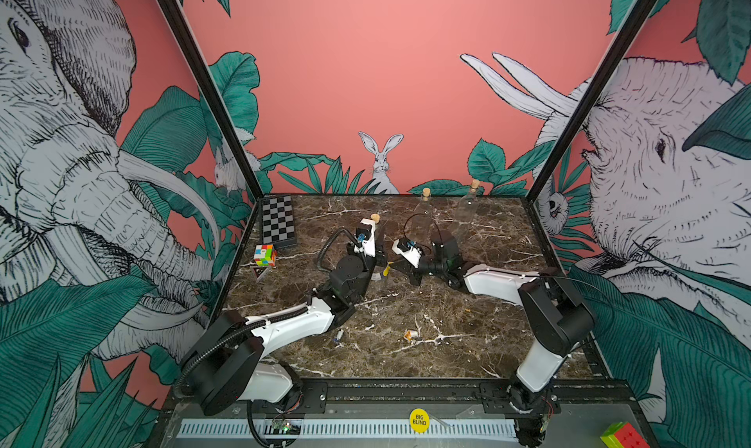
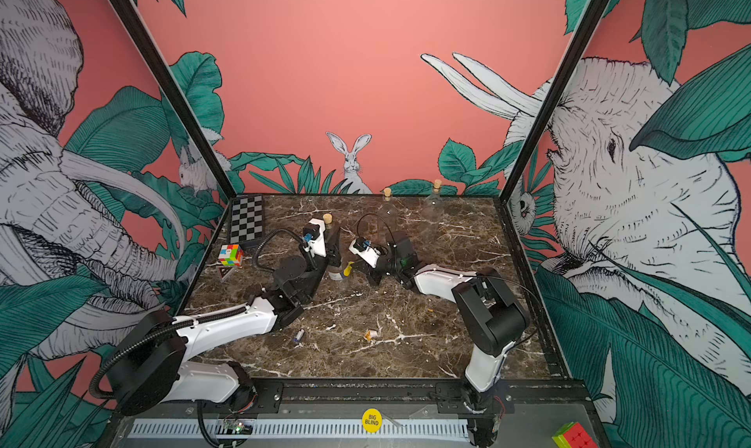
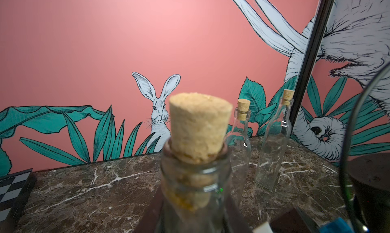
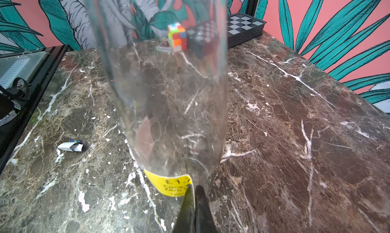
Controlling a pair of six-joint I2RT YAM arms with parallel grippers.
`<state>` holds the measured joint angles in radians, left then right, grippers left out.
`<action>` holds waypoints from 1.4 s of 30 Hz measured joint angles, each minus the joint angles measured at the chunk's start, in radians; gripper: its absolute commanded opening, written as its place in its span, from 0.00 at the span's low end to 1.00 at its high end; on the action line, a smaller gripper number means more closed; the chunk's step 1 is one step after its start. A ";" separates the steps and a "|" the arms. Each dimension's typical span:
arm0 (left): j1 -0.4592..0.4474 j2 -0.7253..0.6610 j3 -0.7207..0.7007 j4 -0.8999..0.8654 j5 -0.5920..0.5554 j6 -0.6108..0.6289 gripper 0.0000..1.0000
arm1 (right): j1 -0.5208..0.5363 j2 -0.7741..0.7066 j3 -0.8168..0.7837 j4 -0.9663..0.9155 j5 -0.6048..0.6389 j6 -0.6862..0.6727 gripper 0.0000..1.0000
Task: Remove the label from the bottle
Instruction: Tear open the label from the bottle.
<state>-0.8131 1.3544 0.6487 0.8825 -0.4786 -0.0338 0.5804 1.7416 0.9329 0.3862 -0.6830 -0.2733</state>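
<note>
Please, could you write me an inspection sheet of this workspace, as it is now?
Surface: marble table, small white flecks on it.
Job's things: corked bottle upright; yellow label low on its side.
Clutter: label scraps, colour cube, chessboard, spare bottles at the back.
Hands: left hand around the bottle; right hand shut on the label's edge.
Cables: corrugated hose along left arm; thin loop at right wrist.
Surroundings: mural walls.
</note>
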 measured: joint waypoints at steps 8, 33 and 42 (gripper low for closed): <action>-0.011 0.000 0.000 0.000 -0.017 0.006 0.00 | 0.006 -0.015 -0.027 0.018 0.017 0.001 0.00; -0.029 0.008 0.018 -0.022 -0.065 0.012 0.00 | 0.009 -0.034 -0.057 0.033 0.034 0.001 0.00; -0.035 0.010 0.023 -0.029 -0.082 0.011 0.00 | 0.009 -0.038 -0.064 0.033 0.037 0.001 0.00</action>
<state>-0.8486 1.3643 0.6720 0.8539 -0.5610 -0.0223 0.5896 1.7039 0.8688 0.4191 -0.6464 -0.2722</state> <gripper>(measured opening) 0.324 0.047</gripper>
